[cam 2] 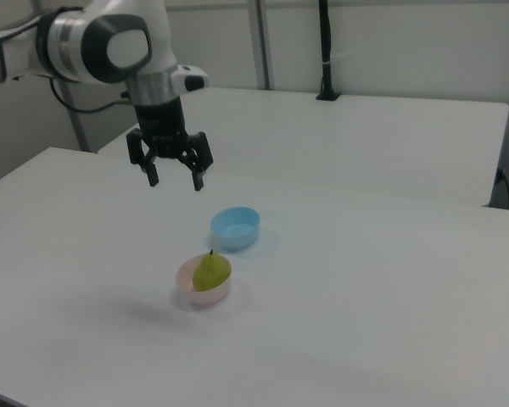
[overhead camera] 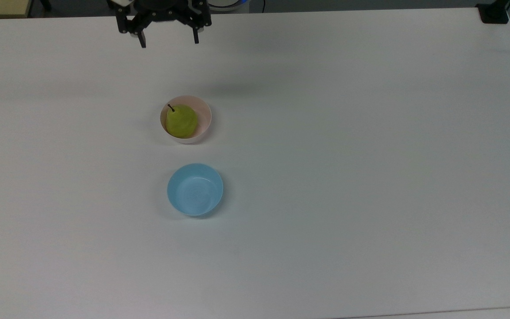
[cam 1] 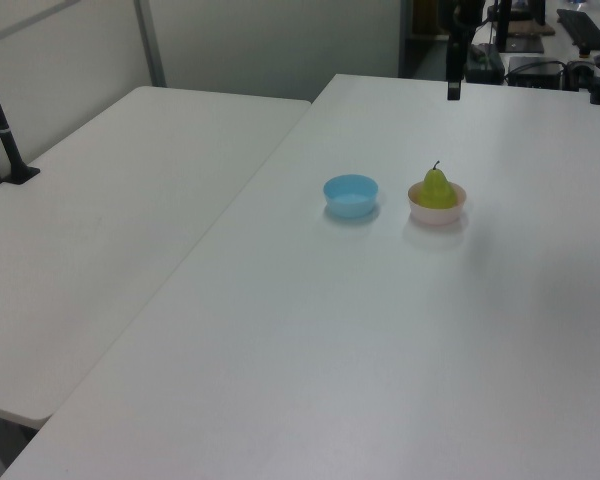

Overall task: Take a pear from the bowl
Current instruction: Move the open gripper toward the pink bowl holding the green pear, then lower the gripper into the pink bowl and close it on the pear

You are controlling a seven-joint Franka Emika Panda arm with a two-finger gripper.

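The white table (overhead camera: 348,177) carried everything, with a second white table (cam 1: 100,230) butted against it on the left view's left. The landmark here was the pale pink bowl (overhead camera: 202,128), which stood on the bare table top, well away from every edge.

The robot arm (cam 2: 102,42), white with a dark wrist, reached in from the right view's upper left. Its black claw (overhead camera: 168,42) hung in the air, pointing down, well apart from the pink bowl: in the top view it sat above the bowl and a little to the top view's left, close to the table's far edge. In the right view the claw (cam 2: 176,179) hovered above and to the right view's left of the bowl (cam 2: 189,292), clear of the table top. Its two fingers stood spread wide apart, with nothing between them. In the left view the claw (cam 1: 453,88) showed edge-on as a dark vertical piece, beyond the bowl (cam 1: 437,213).

The light blue bowl (overhead camera: 195,189) stood near the pink bowl but not touching it, directly below it in the top view and on the left view's left of it (cam 1: 351,195). It was of like size and held nothing.

The pear (overhead camera: 181,121), yellow-green with a short dark stem, sat inside the pink bowl, stem upward, rising above the rim in the left view (cam 1: 438,188) and in the right view (cam 2: 210,271).
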